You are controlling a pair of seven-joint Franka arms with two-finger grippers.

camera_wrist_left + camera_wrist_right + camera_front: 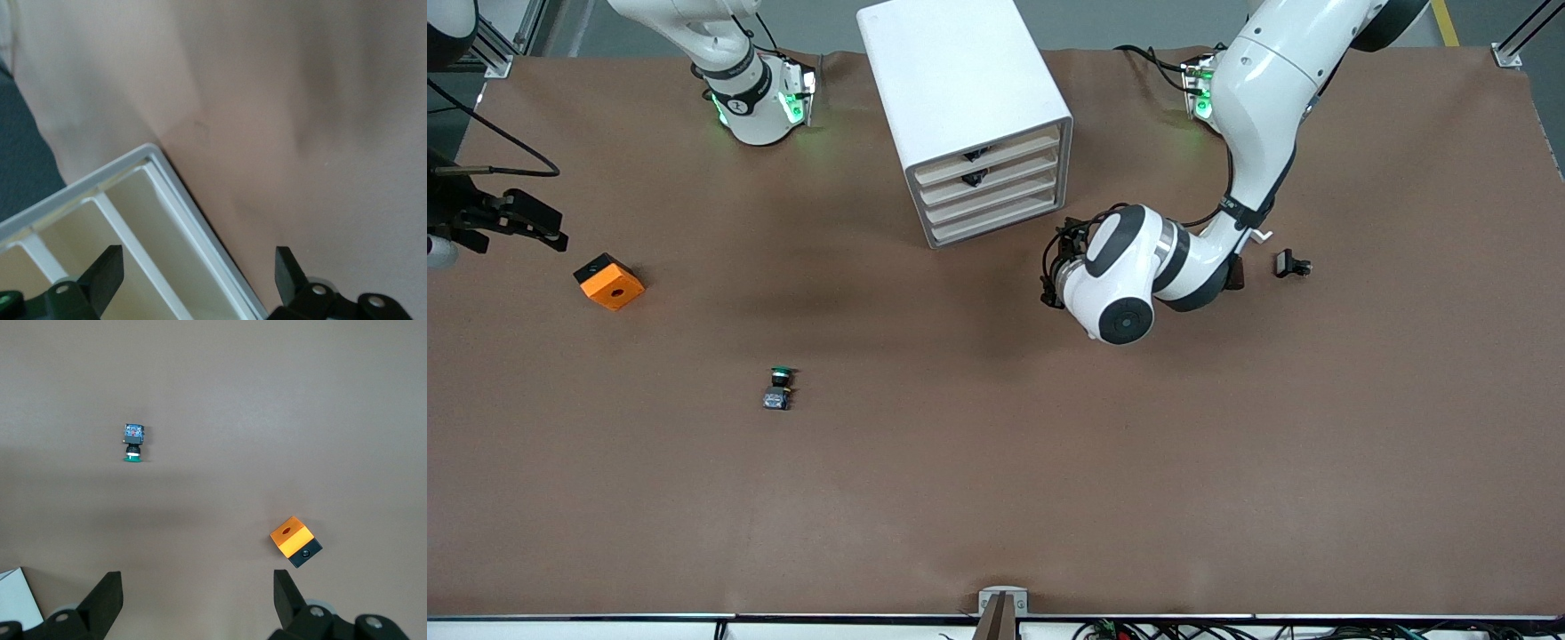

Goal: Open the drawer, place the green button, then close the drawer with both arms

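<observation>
Button (779, 388): round green cap, black body

Front view: high camera across the table, facing both arm bases, taking in the whole table (996, 498). Left wrist view: close, angled at the cabinet (133, 220) corner, also in front view (969, 116). Right wrist view: high, looking down on button (133, 442) and cube (295, 541), both shared with front view.

brown-covered table (996, 498), grey floor (1138, 22) at its edge.
</observation>
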